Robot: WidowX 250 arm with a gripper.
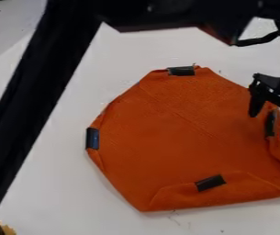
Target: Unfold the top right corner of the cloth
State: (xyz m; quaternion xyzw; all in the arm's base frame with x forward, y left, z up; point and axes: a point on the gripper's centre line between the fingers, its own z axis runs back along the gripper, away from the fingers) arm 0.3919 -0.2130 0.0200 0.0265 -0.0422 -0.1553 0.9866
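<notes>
Cloth (166,133), orange, lying on the white desk (56,183) in the middle and right of the camera view. Its outline is many-sided: slanting edges stand at the upper left, upper right and lower left, and a more pointed corner lies at the lower right. Four dark strips mark the margin: the top strip (181,71) at the upper edge, the left strip (92,138) at the left edge, the bottom strip (210,182) on the turned-in lower margin, and the right strip (270,123) on the right margin, where the fabric is also folded and creased. A faint diagonal crease crosses the central surface.

The pincer (271,124) hangs at the right margin of the cloth, its two fingers apart. One finger lies to the left of the right strip and the other to its right, near the fold; contact with the fabric cannot be determined. The black arm (41,87) occupies the left side as a long diagonal bar and extends across the top, with a dark cable (258,40) near the upper right. A yellow object (7,229), partly visible, lies at the lower left corner.
</notes>
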